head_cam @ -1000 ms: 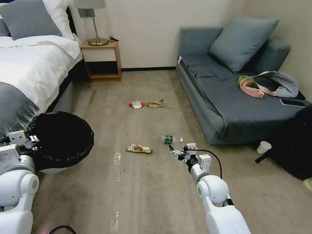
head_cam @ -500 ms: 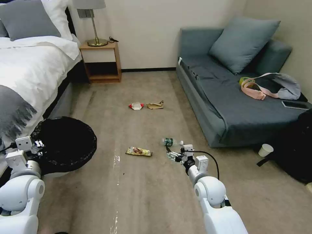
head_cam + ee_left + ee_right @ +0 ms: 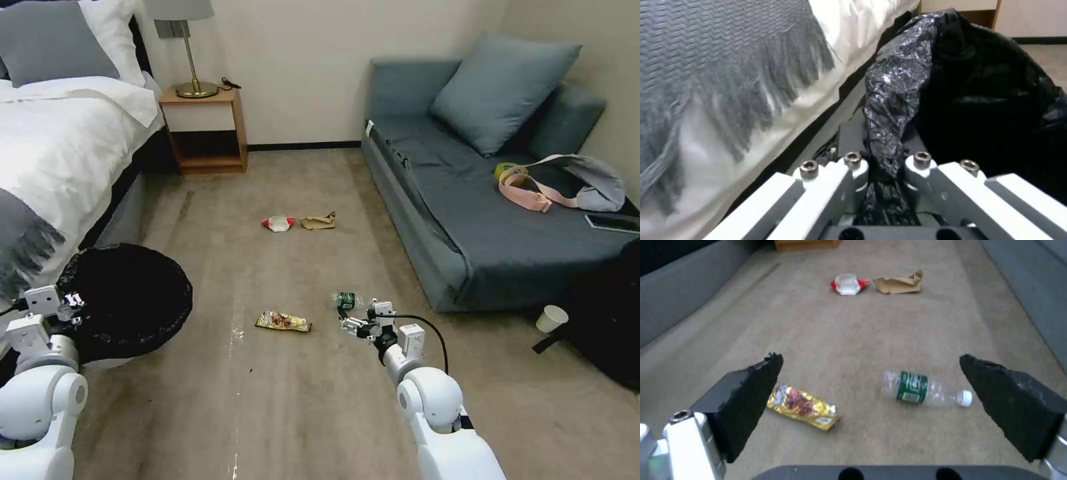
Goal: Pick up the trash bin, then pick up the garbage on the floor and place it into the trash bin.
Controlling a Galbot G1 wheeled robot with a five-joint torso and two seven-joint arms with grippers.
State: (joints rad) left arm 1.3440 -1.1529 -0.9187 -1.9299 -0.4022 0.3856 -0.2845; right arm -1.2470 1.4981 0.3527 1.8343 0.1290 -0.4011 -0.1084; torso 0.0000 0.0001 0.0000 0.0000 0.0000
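Black liner crinkles where our left gripper (image 3: 882, 160) clamps the trash bin (image 3: 127, 303) beside the bed (image 3: 53, 153); our right gripper (image 3: 871, 396) hangs spread above the bottle (image 3: 925, 388), near the yellow wrapper (image 3: 802, 405).

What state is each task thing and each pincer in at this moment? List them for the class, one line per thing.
Trash bin: lined with a black bag, held at its rim.
Left pincer: shut on the bin's bagged rim.
Right pincer: open, above the floor.
Bottle: lying on its side, capped.
Yellow wrapper: flat on the floor.
Red-and-white wrapper: crumpled, on the floor.
Brown paper: crumpled, beside it.
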